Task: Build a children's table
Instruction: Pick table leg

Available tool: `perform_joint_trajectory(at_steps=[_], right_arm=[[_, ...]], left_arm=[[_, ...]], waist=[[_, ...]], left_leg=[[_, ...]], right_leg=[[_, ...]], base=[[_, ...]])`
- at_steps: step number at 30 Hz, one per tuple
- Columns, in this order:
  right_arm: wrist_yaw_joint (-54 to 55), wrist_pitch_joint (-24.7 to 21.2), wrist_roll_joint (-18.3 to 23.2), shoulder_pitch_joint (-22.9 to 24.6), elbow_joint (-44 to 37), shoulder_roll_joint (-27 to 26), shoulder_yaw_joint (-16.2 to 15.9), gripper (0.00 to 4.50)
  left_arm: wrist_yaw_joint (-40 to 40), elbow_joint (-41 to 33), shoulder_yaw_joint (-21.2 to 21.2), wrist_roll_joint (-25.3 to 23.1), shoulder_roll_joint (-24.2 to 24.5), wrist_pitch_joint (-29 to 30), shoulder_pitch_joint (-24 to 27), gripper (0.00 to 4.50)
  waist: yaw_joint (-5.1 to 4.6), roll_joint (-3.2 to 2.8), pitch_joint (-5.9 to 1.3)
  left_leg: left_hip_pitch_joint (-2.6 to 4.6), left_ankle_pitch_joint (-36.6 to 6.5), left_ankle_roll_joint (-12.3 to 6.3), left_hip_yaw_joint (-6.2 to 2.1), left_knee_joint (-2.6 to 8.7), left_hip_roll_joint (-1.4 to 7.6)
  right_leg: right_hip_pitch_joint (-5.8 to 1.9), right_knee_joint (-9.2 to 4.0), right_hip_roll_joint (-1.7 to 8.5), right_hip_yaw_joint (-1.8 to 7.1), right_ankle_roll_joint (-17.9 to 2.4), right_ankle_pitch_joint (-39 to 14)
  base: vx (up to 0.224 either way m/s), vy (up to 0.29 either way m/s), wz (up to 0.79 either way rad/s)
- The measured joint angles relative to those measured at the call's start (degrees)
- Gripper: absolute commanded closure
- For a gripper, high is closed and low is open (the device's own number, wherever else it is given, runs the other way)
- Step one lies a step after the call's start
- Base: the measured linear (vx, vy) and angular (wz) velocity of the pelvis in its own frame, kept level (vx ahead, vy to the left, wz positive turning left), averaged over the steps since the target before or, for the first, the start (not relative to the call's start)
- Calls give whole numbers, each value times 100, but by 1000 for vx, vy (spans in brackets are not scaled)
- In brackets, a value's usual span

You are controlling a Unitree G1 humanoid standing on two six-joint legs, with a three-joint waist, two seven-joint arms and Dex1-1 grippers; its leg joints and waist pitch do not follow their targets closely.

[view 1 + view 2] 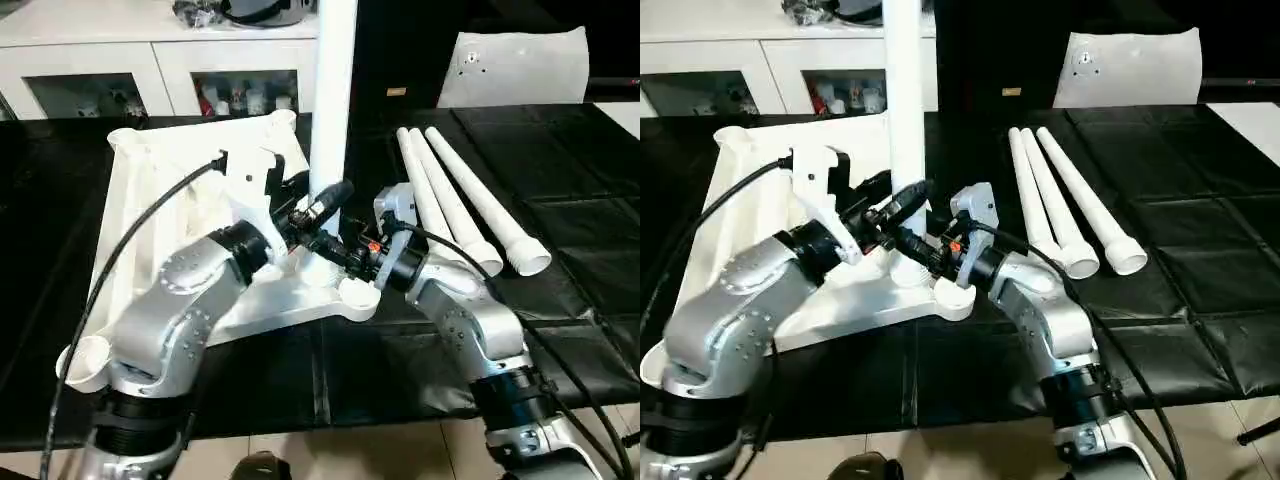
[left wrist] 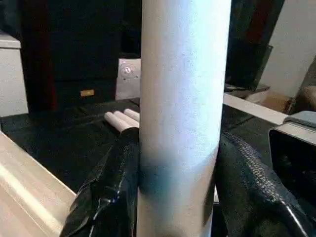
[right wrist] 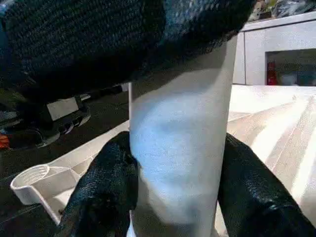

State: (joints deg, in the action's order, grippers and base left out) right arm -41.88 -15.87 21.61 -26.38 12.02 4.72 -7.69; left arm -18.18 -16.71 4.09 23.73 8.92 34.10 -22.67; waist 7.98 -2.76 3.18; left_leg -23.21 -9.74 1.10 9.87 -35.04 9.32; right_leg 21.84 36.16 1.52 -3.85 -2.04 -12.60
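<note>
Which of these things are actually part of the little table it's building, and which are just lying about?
Part of the job:
tabletop
upright leg, clamped by both grippers
three spare legs

Just lying about:
white cabinet
white panel

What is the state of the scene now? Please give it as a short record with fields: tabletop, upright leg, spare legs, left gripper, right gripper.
tabletop: white tabletop lies ribbed underside up on the black work table
upright leg: one white leg stands upright at the tabletop's corner nearest the spare legs
spare legs: three legs lie side by side on the black cover, to the robot's right of the tabletop
left gripper: left gripper closed on the upright leg
right gripper: right gripper closed on the same leg, low down
</note>
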Motion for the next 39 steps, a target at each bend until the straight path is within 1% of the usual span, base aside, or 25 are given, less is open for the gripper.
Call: perform_joint_trajectory(at_steps=[11, 14, 15, 17, 20, 22, 23, 26, 28, 31, 35, 39], right_arm=[[32, 26, -29, -14, 1, -7, 11, 259], [76, -53, -48, -24, 2, 9, 27, 259], [60, -127, -22, -28, 2, 30, 41, 224], [30, -221, 25, -28, 2, 59, 55, 189], [-117, -414, 223, -28, -73, 171, 112, 177], [-282, -585, 390, -28, -218, 290, 192, 148], [-346, -664, 467, -28, -283, 335, 245, 148], [-563, -1000, 708, -61, -399, 555, 332, 115], [-693, -1264, 872, -159, -402, 738, 471, 107], [-806, -1535, 1050, -376, -392, 989, 687, 67], [-1094, -1813, 1171, -470, -386, 1272, 731, 67], [-1585, -2043, 1255, -552, -373, 1572, 637, 67]], left_arm=[[45, 13, -2, -81, -66, -80, 19, 260], [88, 91, -132, 44, -151, 42, -14, 260], [111, 136, -181, 132, -185, 120, -38, 260], [138, 178, -221, 202, -217, 202, -53, 261], [287, 403, -528, 291, -234, 337, -189, 261], [344, 505, -786, 367, -203, 349, -260, 261], [336, 545, -869, 409, -187, 369, -297, 261], [159, 593, -965, 655, -57, 558, -405, 261], [-58, 597, -1004, 877, 25, 711, -450, 261], [-350, 608, -992, 1048, 100, 826, -498, 261], [-685, 650, -986, 1272, 200, 959, -578, 261], [-1106, 667, -837, 1390, 423, 1019, -730, 261]], waist=[[-2, 1, 0], [-3, 0, 0], [1, 0, 0], [-1, 1, 0], [-8, 2, 1], [-5, 6, 4], [-3, 12, 2], [26, 34, 4], [27, 38, 4], [16, 46, 1], [16, 52, 0], [22, 56, 4]], left_leg=[[0, 0, 0, 0, 0, 0], [1, 0, 0, 0, 0, 0], [1, 0, 0, 0, 0, 0], [0, 0, 0, 0, -1, 0], [1, 1, 1, 1, 0, 0], [0, 1, 1, 1, 0, 0], [1, 1, 0, 1, 0, 0], [-2, 1, 0, 1, -2, -1], [-3, 1, -1, 2, -6, -3], [0, 2, -3, 4, -7, -2], [0, 3, -2, 4, -6, 0], [-2, 3, -2, 5, -7, -1]], right_leg=[[0, 0, 0, 0, 1, 0], [0, 0, 0, 0, 1, 2], [-1, 0, 0, 0, 1, 3], [0, -1, 0, 2, 1, 4], [1, -1, -1, 1, 5, 6], [1, -1, -1, 2, 6, 7], [1, -1, -1, 2, 7, 6], [0, -3, 0, 2, 7, 6], [0, -3, 3, 3, 5, 7], [-1, -2, 3, 3, 5, 10], [-1, -1, 2, 2, 6, 10], [0, -2, 2, 3, 7, 9]], base=[[0, 0, 0], [0, 0, 0], [0, 0, 0], [0, 0, 0], [0, 0, 0], [0, 0, 0], [0, 0, 0], [0, 0, 0], [0, 0, 0], [0, 0, 0], [0, 0, 0], [0, 0, 0]])
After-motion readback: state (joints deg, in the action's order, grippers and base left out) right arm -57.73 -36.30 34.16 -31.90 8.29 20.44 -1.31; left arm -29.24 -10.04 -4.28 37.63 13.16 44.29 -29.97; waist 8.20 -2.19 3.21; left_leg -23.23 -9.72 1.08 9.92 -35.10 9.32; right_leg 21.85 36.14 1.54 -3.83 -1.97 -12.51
